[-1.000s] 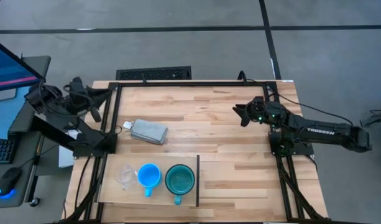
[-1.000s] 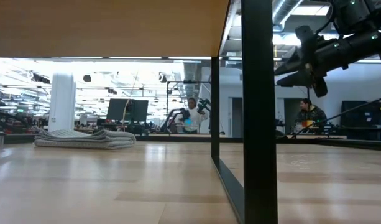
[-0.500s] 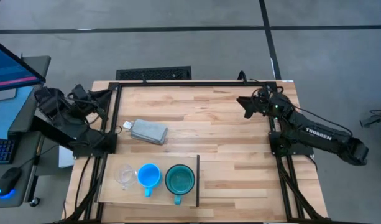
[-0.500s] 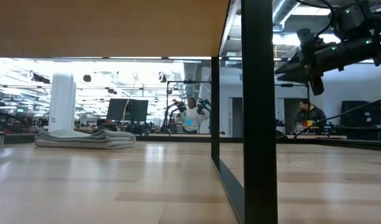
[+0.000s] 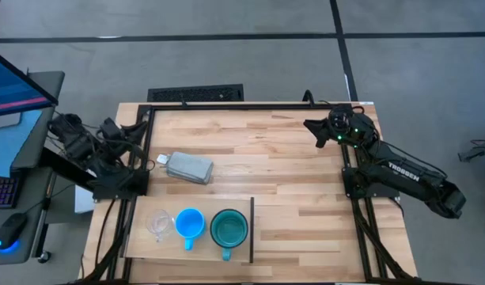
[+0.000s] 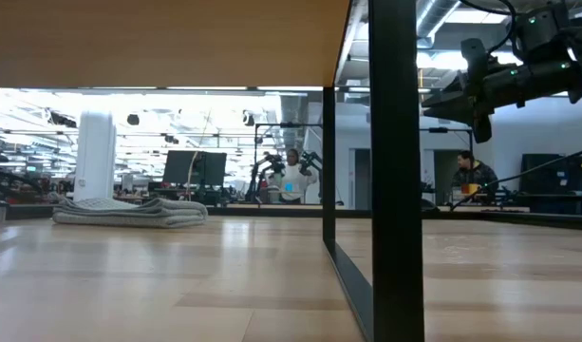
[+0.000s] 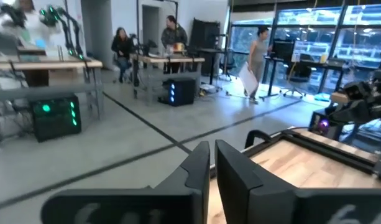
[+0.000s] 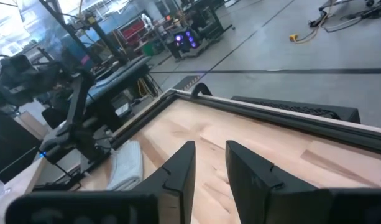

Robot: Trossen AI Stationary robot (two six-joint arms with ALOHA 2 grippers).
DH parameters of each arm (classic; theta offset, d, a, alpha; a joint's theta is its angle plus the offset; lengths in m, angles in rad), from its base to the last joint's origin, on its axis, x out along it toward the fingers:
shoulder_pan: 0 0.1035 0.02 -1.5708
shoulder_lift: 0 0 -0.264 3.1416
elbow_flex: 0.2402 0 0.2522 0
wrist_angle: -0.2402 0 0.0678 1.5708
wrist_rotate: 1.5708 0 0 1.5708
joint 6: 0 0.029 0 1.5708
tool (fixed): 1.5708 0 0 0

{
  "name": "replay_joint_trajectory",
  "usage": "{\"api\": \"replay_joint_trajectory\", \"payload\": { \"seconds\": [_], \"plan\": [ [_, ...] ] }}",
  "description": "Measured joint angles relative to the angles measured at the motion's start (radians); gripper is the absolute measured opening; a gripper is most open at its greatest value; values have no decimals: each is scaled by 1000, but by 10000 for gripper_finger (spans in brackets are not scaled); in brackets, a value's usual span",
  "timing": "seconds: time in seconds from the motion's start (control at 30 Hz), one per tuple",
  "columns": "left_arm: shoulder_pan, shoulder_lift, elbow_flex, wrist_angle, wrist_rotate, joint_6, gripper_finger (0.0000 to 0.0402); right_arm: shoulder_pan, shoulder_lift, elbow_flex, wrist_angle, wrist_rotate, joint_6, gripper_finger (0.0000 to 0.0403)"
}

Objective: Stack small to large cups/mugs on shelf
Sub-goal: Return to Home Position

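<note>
The three vessels stand in one row on the shelf [image 5: 191,251], at the near left of the table [image 5: 297,174]: the clear cup [image 5: 158,224] at the left, the blue mug [image 5: 190,222] just beside it, and the teal mug [image 5: 229,228] at the right, next to the shelf's dark edge. The order small to large looks complete to me.

The clear cup I judge light, thin and slippery. It has only a small handle, so I would pinch its wall at the rim, and gently. The two mugs look stiff, heavier and breakable. Their handles point to the near edge, so I would take the far wall of the rim, or the handle itself.

The row is tight. A finger going down between the cup and the blue mug would likely push one of them. The near edge of the shelf is close to the handles.

Open wood lies to the right of the shelf and across the middle. The cloth [image 5: 189,167] lies far of the shelf, well apart from it.

My left gripper [image 7: 212,149] sits at the table's far left, fingers almost pressed together and holding nothing. My right gripper [image 8: 209,148] hangs over the far right corner, fingers a little spread, also with nothing between them.
</note>
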Motion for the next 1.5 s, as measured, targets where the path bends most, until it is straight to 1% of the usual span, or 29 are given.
{"api": "replay_joint_trajectory", "payload": {
  "seconds": [0.07, 0.17, 0.23, 0.37, 0.57, 0.63, 0.67, 0.8, 0.83, 0.87, 0.9, 1.0, 1.07, 1.2, 1.4, 1.5],
  "plan": [
    [6, 0, -36, 2, -10, -11, 8, 1, 0, 0, 0, 0, 1, 111],
    [26, 0, -72, -53, 12, -139, 3, 2, 0, 0, 0, -1, 2, 111],
    [35, 0, -97, -53, 42, -183, 2, 2, 0, 0, 0, -1, 2, 111],
    [48, 0, -134, -28, 91, -167, 2, 2, 0, 0, -3, -1, 2, 111],
    [54, 2, -148, 16, 136, -201, 0, 2, 0, 0, -4, -1, 2, 111],
    [54, 10, -152, 104, 162, -141, 0, 2, 0, 0, -4, -1, 1, 111],
    [54, 19, -164, 178, 163, -77, 0, 2, 0, 0, -4, -1, 1, 111],
    [70, 45, -232, 555, 211, 257, 0, 2, 0, 0, -4, -1, 1, 111],
    [85, 55, -249, 631, 210, 328, 0, 2, 0, 0, -4, -1, 1, 111],
    [102, 60, -260, 656, 212, 376, 0, 2, 0, 0, -4, -1, 2, 111],
    [123, 58, -268, 636, 222, 374, 0, 3, 0, 0, -4, -1, 7, 111],
    [192, 16, -272, 530, 277, 248, 0, 16, 0, 0, -4, -17, 9, 111],
    [233, 4, -283, 521, 337, 253, 0, 25, 0, 0, -4, -20, 10, 111],
    [305, -16, -315, 630, 385, 375, 0, 36, 0, 0, -4, -19, 10, 111],
    [431, -26, -431, 814, 404, 463, 0, 33, 0, 0, -4, -19, 10, 111],
    [491, -48, -477, 920, 466, 533, 0, 41, 0, 0, -4, -19, 9, 111]
  ]
}}
